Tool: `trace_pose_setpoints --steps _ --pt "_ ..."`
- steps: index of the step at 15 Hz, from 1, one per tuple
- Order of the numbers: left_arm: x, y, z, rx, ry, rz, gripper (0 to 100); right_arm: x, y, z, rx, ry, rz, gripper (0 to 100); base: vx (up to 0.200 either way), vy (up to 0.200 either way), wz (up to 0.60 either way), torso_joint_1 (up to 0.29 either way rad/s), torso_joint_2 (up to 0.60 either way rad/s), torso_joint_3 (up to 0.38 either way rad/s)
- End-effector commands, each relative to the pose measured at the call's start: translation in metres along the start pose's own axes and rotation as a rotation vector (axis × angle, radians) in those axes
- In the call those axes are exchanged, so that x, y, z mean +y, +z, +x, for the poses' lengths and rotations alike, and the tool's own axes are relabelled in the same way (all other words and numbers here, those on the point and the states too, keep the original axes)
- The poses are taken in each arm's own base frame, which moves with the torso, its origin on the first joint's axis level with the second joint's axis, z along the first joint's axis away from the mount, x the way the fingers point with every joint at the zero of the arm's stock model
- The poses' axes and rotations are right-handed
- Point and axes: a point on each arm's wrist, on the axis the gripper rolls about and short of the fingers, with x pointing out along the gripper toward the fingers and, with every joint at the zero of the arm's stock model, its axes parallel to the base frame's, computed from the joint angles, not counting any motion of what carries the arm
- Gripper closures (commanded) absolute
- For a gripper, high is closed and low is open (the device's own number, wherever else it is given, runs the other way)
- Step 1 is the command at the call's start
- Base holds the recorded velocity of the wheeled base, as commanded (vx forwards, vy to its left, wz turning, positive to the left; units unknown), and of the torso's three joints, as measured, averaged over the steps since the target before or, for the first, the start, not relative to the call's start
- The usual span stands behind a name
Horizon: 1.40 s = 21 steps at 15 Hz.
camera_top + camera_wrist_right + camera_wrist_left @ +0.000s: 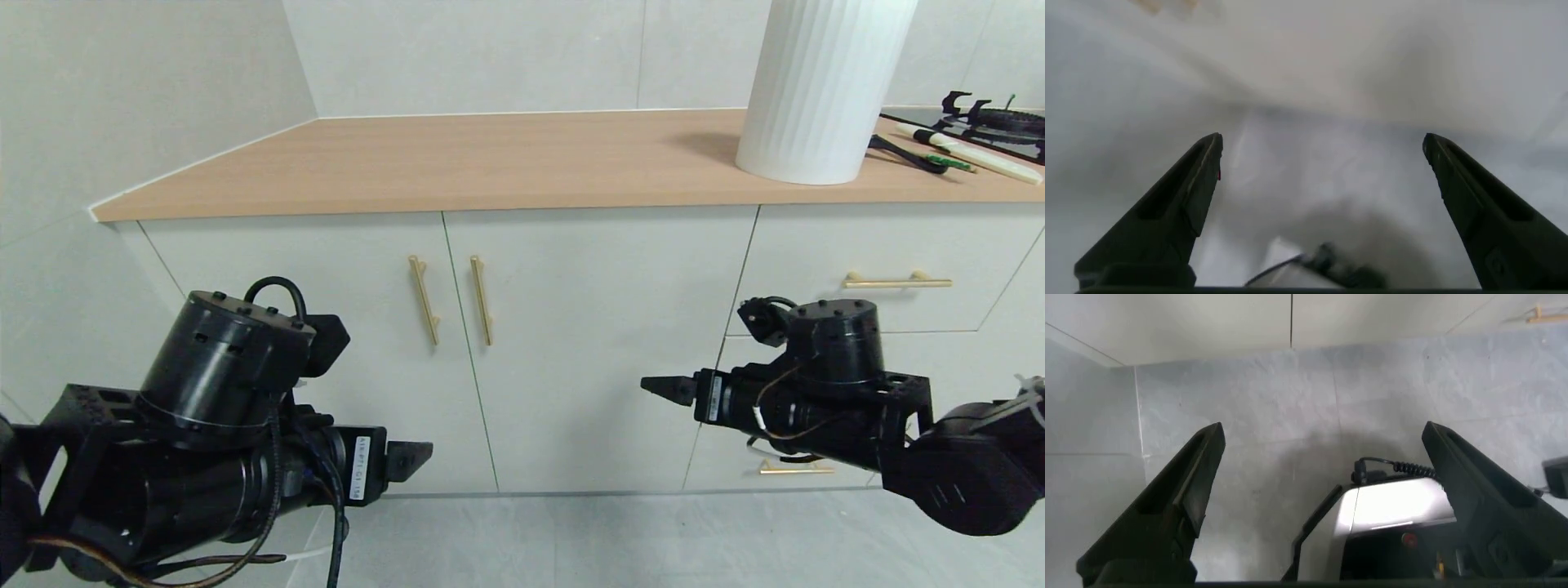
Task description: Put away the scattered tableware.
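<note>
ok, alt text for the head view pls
The left tool and right tool hang low, empty, before pale cabinet doors with gold handles. On the wooden countertop above, at the right, stands a tall white ribbed container with utensils scattered beside it.

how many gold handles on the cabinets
4. Left door handle and right door handle stand upright side by side; upper drawer handle lies level at right; lower drawer handle, partly covered, sits below it. Others may be hidden.
</note>
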Motion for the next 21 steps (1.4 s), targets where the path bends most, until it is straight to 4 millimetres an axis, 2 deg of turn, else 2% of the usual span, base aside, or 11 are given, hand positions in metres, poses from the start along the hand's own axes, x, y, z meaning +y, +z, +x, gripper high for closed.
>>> trace_pose_setpoints --steps 1,5,6,8,10,12,15,16,17,18,21 --pt "0.011 0.007 -0.025 -0.095 -0.01 -0.037 0 0.007 0.011 -0.03 -0.091 -0.038 -0.056 0 0.0 0.0 0.0 0.0 0.0 0.0" --pt "0.039 0.013 -0.065 -0.265 0.019 -0.052 0 0.01 0.024 -0.083 -0.232 -0.093 -0.153 0 0.0 0.0 0.0 0.0 0.0 0.0" --pt "0.052 0.006 -0.087 -0.337 0.039 -0.047 0 0.011 0.026 -0.112 -0.311 -0.144 -0.184 0 0.0 0.0 0.0 0.0 0.0 0.0" --pt "0.063 -0.007 -0.118 -0.44 0.03 -0.039 0 0.013 0.025 -0.145 -0.401 -0.187 -0.211 0 0.0 0.0 0.0 0.0 0.0 0.0" --pt "0.08 -0.039 -0.164 -0.617 0.022 0.001 0 0.007 0.013 -0.202 -0.528 -0.233 -0.271 0 0.0 0.0 0.0 0.0 0.0 0.0" --pt "0.094 -0.073 -0.19 -0.748 0.104 0.04 0 -0.004 -0.005 -0.245 -0.597 -0.337 -0.342 0 0.0 0.0 0.0 0.0 0.0 0.0" --pt "0.103 -0.112 -0.214 -0.904 0.174 0.041 0 0.0 -0.033 -0.307 -0.646 -0.386 -0.372 0 0.0 0.0 0.0 0.0 0.0 0.0" --pt "0.103 -0.118 -0.216 -0.925 0.188 0.033 0 0.0 -0.039 -0.317 -0.644 -0.393 -0.378 0 0.0 0.0 0.0 0.0 0.0 0.0" --pt "0.104 -0.139 -0.219 -0.981 0.248 0.022 0 0.0 -0.06 -0.339 -0.641 -0.441 -0.396 0 0.0 0.0 0.0 0.0 0.0 0.0" --pt "0.104 -0.153 -0.219 -1.013 0.275 0.018 0 0.0 -0.074 -0.349 -0.652 -0.494 -0.408 0 0.0 0.0 0.0 0.0 0.0 0.0" --pt "0.103 -0.165 -0.215 -1.029 0.359 -0.02 0 0.004 -0.108 -0.366 -0.719 -0.634 -0.46 0 0.0 0.0 0.0 0.0 0.0 0.0"
